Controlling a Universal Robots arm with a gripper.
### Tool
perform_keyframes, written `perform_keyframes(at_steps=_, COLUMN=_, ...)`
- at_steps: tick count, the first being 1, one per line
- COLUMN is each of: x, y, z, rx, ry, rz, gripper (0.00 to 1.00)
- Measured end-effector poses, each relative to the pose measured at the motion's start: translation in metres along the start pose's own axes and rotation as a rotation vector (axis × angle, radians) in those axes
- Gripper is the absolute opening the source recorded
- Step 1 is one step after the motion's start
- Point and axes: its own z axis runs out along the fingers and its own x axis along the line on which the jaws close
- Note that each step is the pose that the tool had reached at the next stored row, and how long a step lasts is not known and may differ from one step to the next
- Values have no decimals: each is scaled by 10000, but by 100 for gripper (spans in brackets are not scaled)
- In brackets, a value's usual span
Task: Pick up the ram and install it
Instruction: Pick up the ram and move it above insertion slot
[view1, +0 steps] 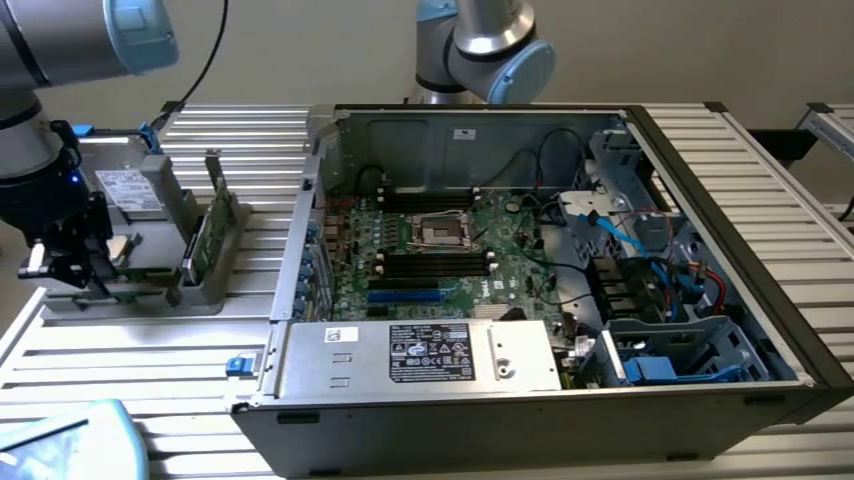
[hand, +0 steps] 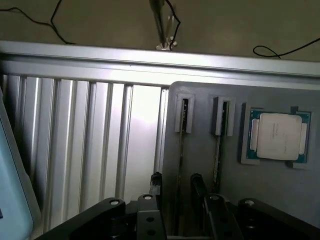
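Note:
The ram (view1: 210, 232) is a thin green stick standing on edge in a grey holder block (view1: 134, 290) on the exterior view's left, outside the computer case. My gripper (view1: 67, 272) hangs over that block, right over the ram. In the wrist view my gripper (hand: 176, 181) is open, its two dark fingers apart. The ram (hand: 180, 145) shows there edge-on as a thin dark strip lined up with the gap between them. I see no contact with it. The motherboard's long black slots (view1: 430, 265) lie inside the open case.
The holder block also carries a second slotted post (hand: 222, 117) and a square silver processor chip (hand: 277, 135). The open case (view1: 721, 230) has tall metal walls, cables and a power supply (view1: 427, 352) at its front. A second arm's base (view1: 481, 50) stands behind the case.

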Motion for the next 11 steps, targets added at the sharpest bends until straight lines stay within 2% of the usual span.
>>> perform_keyframes(at_steps=11, x=-6, y=-41, z=130, rx=34, ry=-6, rz=-274, gripper=36)
